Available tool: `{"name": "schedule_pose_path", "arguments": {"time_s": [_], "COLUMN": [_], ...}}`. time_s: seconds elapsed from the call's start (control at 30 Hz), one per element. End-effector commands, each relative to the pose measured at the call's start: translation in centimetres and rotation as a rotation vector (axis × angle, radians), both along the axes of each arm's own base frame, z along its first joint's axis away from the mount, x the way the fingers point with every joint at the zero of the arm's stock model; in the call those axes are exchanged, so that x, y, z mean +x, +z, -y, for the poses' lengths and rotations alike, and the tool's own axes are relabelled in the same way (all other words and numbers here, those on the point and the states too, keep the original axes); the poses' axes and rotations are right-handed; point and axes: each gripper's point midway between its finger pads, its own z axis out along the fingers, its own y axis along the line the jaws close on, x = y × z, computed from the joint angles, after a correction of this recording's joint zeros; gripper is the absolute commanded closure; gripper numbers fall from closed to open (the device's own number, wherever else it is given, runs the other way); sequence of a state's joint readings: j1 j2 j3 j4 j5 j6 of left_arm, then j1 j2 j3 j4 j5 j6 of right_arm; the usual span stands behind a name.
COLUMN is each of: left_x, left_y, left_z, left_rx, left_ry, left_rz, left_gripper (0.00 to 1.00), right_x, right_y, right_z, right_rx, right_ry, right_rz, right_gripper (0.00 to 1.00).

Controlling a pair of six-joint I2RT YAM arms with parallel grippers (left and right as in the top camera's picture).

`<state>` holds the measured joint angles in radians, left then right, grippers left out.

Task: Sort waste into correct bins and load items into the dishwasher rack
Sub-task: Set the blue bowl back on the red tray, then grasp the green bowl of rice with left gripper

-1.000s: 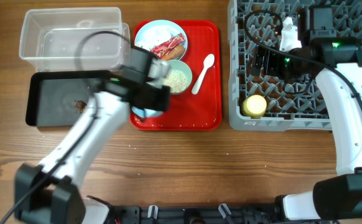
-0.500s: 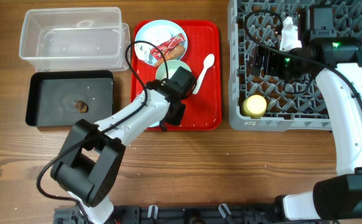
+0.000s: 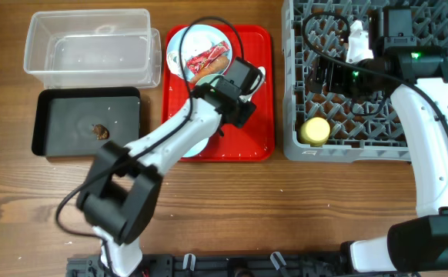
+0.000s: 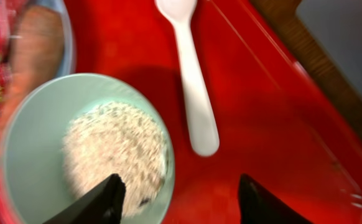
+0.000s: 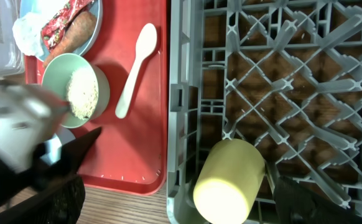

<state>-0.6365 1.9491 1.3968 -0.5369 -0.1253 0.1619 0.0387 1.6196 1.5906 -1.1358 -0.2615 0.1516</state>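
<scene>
My left gripper (image 4: pixel 182 200) hangs open low over the red tray, with nothing between its fingers. One finger (image 4: pixel 109 198) is over the rice (image 4: pixel 116 152) in the pale green bowl (image 4: pixel 32 155); the other is above bare tray. The white spoon (image 4: pixel 192 87) lies just ahead. The light blue plate (image 3: pixel 189 42) holds the red wrapper (image 3: pixel 208 55), crumpled paper and the orange stick (image 4: pixel 35 37). My right gripper (image 5: pixel 187 186) is open wide above the yellow cup (image 5: pixel 227 180), which lies in the grey rack (image 3: pixel 347 150), clear of both fingers.
The clear tub (image 3: pixel 89 46) stands at the back left. The black tray (image 3: pixel 70 115) in front of it holds a small brown lump (image 3: pixel 98 131). The red tray (image 3: pixel 251 142) lies between these bins and the rack. My left arm hides most of the light blue bowl (image 3: pixel 199 148).
My left gripper has swung right from the tray's left side to the green bowl and spoon, and its jaws have gone from shut to open. The right arm has not moved.
</scene>
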Motion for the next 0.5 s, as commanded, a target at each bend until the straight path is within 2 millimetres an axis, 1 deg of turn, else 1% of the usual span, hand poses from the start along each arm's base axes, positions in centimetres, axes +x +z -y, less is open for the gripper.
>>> {"name": "schedule_pose_path", "arguments": {"time_s": [0.0, 0.03, 0.1, 0.17, 0.27, 0.3, 0.47], "left_x": [0.26, 0.29, 0.34, 0.4, 0.49, 0.5, 0.44], "left_y": [-3.03, -3.28, -3.38, -3.34, -3.29, -3.28, -3.27], "left_z": [0.1, 0.12, 0.14, 0.2, 0.27, 0.28, 0.42], "left_rx": [0.033, 0.035, 0.033, 0.031, 0.025, 0.024, 0.023], "left_ry": [-0.038, -0.038, -0.035, -0.035, -0.028, -0.028, -0.031], "left_rz": [-0.037, -0.039, -0.039, -0.036, -0.033, -0.033, -0.032], "left_gripper": [0.44, 0.44, 0.5, 0.63, 0.91, 0.96, 0.96], "right_x": [0.3, 0.3, 0.3, 0.31, 0.3, 0.3, 0.3], "right_y": [0.77, 0.77, 0.77, 0.77, 0.77, 0.77, 0.77], "right_z": [-0.31, -0.31, -0.31, -0.31, -0.3, -0.3, -0.3], "right_rx": [0.002, 0.002, 0.002, 0.002, 0.001, 0.002, 0.001], "right_ry": [0.026, 0.026, 0.026, 0.026, 0.026, 0.026, 0.026], "right_rz": [0.031, 0.031, 0.031, 0.031, 0.031, 0.031, 0.031], "right_gripper": [0.01, 0.01, 0.02, 0.02, 0.01, 0.02, 0.02]}}
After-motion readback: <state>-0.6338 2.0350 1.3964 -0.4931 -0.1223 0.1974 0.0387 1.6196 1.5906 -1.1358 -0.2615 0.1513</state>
